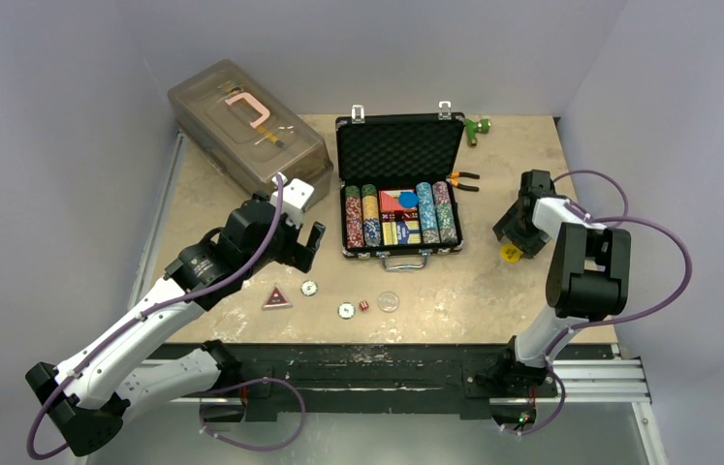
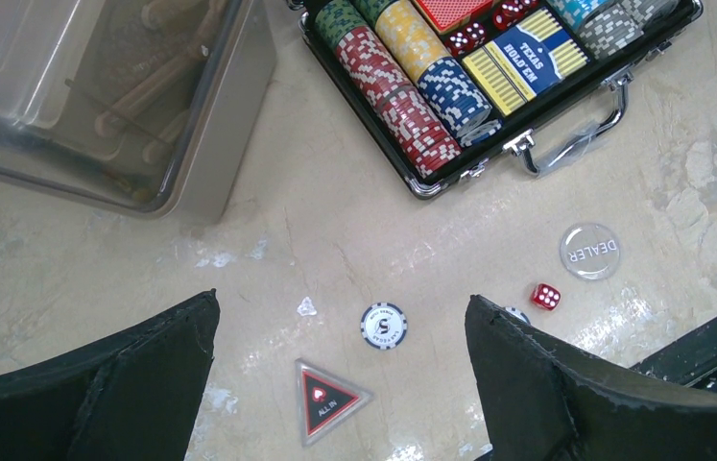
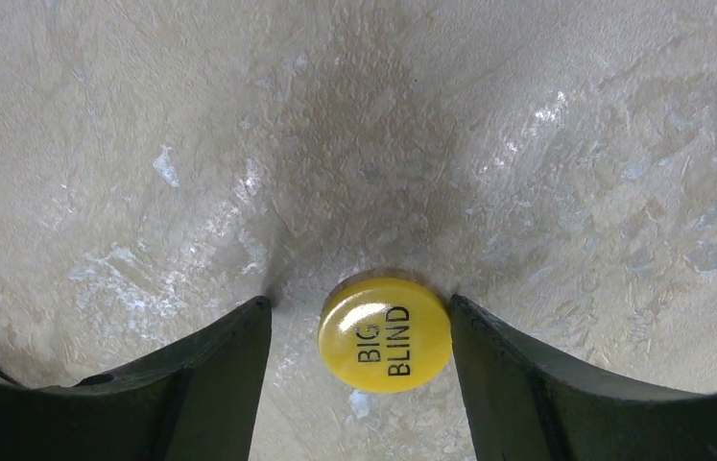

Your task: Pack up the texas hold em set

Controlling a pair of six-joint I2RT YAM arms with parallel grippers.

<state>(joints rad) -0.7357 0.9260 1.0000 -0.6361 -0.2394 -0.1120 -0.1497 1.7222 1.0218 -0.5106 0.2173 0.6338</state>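
Note:
The black briefcase (image 1: pixel 398 136) lies open at the back middle, with rows of poker chips (image 2: pixel 402 91) and card decks in it. On the table in front lie a triangular "ALL IN" marker (image 2: pixel 327 399), a white-and-dark chip (image 2: pixel 383 326), a red die (image 2: pixel 545 296), a clear "DEALER" disc (image 2: pixel 589 251) and a second chip (image 1: pixel 346 310). My left gripper (image 2: pixel 343 298) is open and empty above the marker and chip. My right gripper (image 3: pixel 359 303) is open astride a yellow "BIG BLIND" disc (image 3: pixel 385 333). Its right finger touches the disc and its left finger is apart.
A large translucent grey-brown box (image 1: pixel 246 126) stands at the back left, close to my left arm. Orange-handled pliers (image 1: pixel 462 180) lie right of the case, and a small green object (image 1: pixel 477 126) sits behind them. Walls close in the table on three sides.

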